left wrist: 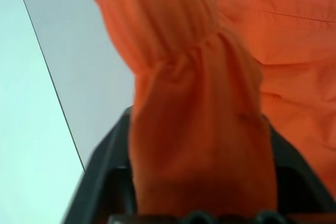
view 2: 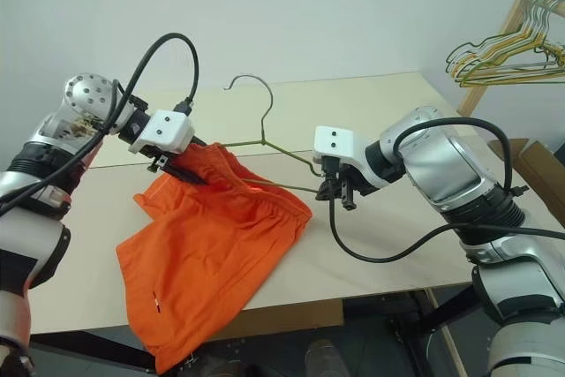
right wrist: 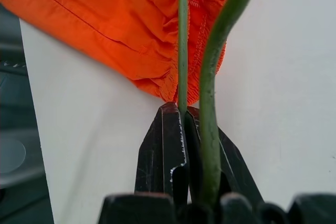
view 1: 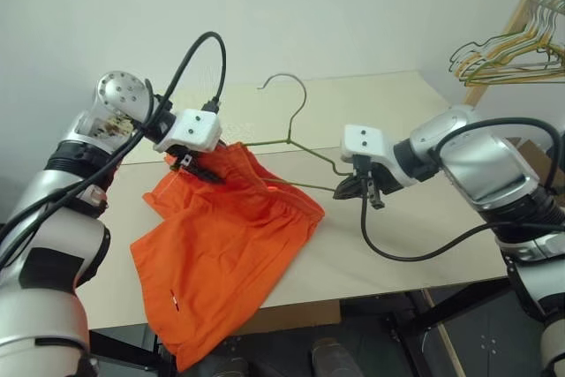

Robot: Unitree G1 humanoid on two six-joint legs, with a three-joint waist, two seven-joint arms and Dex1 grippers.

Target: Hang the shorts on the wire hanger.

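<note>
The orange shorts [view 1: 221, 253] lie bunched on the table, with one leg hanging over its front edge. Their gathered waistband covers the left part of the wire hanger [view 1: 311, 154], whose hook [view 1: 291, 86] points to the far side. My left gripper [view 1: 199, 168] is at the shorts' upper left edge, and in the left wrist view a fold of orange fabric [left wrist: 199, 129] is between its half-open black fingers [left wrist: 105, 177]. My right gripper [view 1: 356, 188] is shut on the hanger's right corner, and the right wrist view shows the green wire [right wrist: 182, 51] clamped between its fingertips.
The beige table [view 1: 397, 103] has bare room on the right and at the back. A bunch of yellow, green and tan hangers [view 1: 512, 46] hangs from a wooden rack at the far right. Black cables loop from both wrists.
</note>
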